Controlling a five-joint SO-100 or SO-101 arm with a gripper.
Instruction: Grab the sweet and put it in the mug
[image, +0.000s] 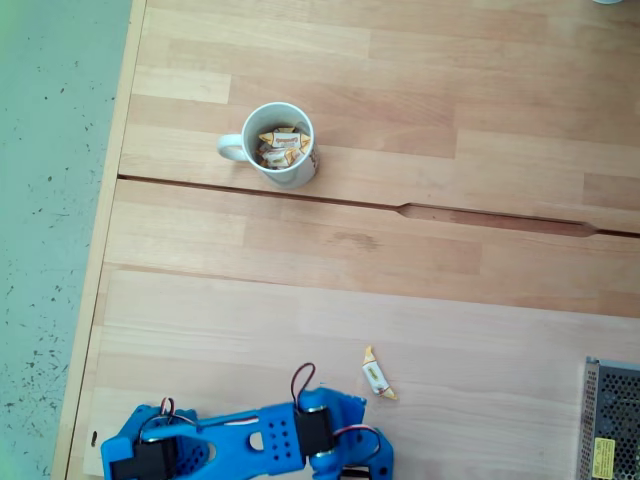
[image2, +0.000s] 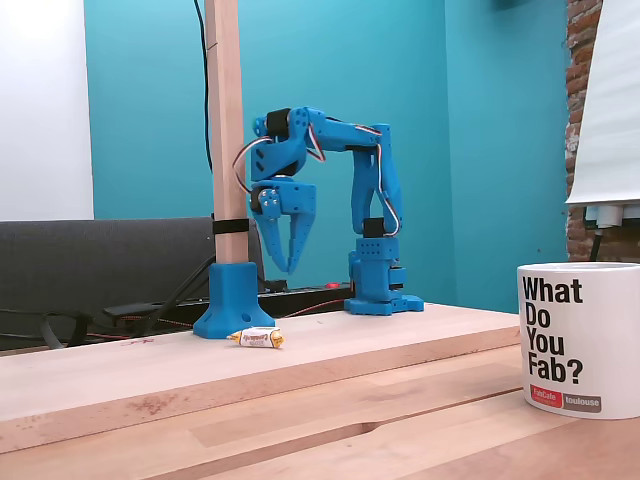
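The tool (image2: 290, 262) hangs in the air in the side-on fixed view, its two blue fingers pointing down and drawn together to a near-closed point, with nothing between them. It is well above the counter (image2: 400, 340) and apart from the sweet. The blue arm (image2: 345, 160) folds up from its base (image2: 378, 285), which stands on the counter's far part behind the sweet. In the top-down fixed view the arm (image: 260, 440) lies along the bottom edge, and there I cannot tell how the tool stands.

The sweet (image2: 256, 339) lies on the counter, below the tool and nearer the camera, just in front of the blue foot (image2: 233, 300) of a wooden post (image2: 226, 120). From above, the sweet (image: 376, 374) lies bare on the wood just beside the arm's right end, tilted, with a white middle and yellow-orange twisted ends, touching nothing.

The mug (image: 280, 144) stands upright well apart from the sweet, towards the top of the top-down view and a little left, its handle pointing left. Several wrapped candies (image: 280, 146) lie inside it. Side-on, the mug (image2: 580, 340) stands close to the camera at the right, white, printed "What Do You Fab?".

A metal mesh box (image: 612, 420) sits at the counter's lower right corner, right of the sweet.
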